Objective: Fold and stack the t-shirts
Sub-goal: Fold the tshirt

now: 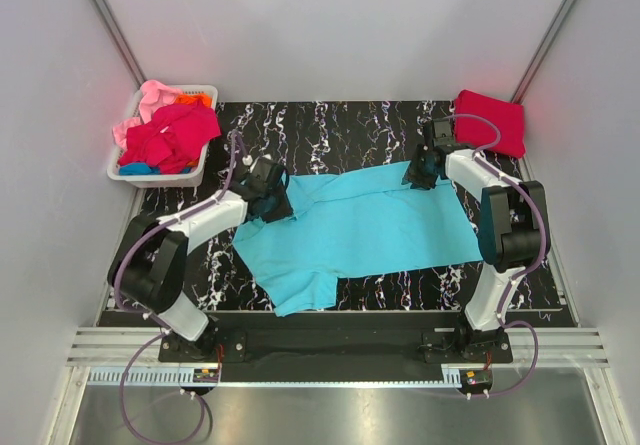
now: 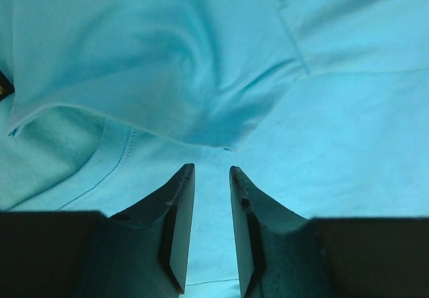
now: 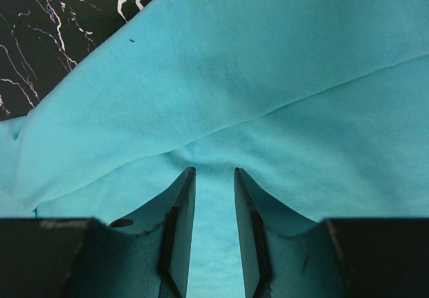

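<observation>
A turquoise t-shirt [image 1: 360, 230] lies spread on the black marbled table [image 1: 330, 125], its far edge turned over toward me. My left gripper [image 1: 272, 200] is at the shirt's far left corner and my right gripper [image 1: 418, 173] at its far right corner. In the left wrist view the jaws [image 2: 212, 171] stand close together with turquoise cloth [image 2: 201, 57] between them. In the right wrist view the jaws [image 3: 213, 171] are equally narrow, and the cloth [image 3: 268, 63] puckers at their tips. A folded crimson t-shirt [image 1: 492, 120] lies at the far right corner.
A white slotted basket [image 1: 125, 175] at the far left holds a magenta-red shirt [image 1: 175, 135], a pink one [image 1: 155, 95], a bit of orange [image 1: 187, 95] and blue [image 1: 140, 168]. Grey walls enclose the table on three sides.
</observation>
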You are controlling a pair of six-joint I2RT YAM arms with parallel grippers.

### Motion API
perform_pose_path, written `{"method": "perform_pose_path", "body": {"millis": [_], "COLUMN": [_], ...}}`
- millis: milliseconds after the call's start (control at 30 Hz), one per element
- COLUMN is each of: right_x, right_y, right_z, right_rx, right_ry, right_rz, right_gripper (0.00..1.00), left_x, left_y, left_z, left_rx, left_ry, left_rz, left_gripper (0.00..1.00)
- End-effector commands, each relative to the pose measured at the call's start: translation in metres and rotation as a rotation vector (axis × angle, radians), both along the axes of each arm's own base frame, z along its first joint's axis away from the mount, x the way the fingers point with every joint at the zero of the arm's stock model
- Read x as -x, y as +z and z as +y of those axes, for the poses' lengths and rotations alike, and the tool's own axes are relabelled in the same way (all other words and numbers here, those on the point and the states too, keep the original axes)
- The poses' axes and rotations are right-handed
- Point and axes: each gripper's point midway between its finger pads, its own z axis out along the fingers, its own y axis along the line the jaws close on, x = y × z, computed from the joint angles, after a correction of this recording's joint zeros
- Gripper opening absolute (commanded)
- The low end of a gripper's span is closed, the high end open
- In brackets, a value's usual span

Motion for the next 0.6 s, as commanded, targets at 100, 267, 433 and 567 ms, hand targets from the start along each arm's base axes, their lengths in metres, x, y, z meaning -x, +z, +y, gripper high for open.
{"method": "perform_pose_path", "body": {"millis": [100, 267, 433, 567], "right_x": [-0.014, -0.022, -0.040, -0.050], "right_y": [0.022, 0.015, 0.008, -0.006], "right_z": [0.006, 0.016, 0.022, 0.019], "right_rx": [-0.003, -0.026, -0.013, 0.030], "right_ry": [0.002, 0.061, 0.121, 0.161], "right_rz": [-0.065, -0.054, -0.042, 0.007], "right_gripper": [0.36, 0.37, 0.39, 0.40], "left_x": [-0.033, -0.064, -0.103, -0.112], "left_y": [0.046, 0.033, 0.025, 0.010], "left_z": [0.004, 0.003, 0.003, 0.019], "left_rx": [-0.019, -0.038, 0.019, -0.025], "left_ry": [0.029, 0.073, 0.106, 0.160], "left_rz": [-0.191, -0.110, -0.067, 0.007], "left_gripper": [0.32, 0.32, 0.30, 0.30]}}
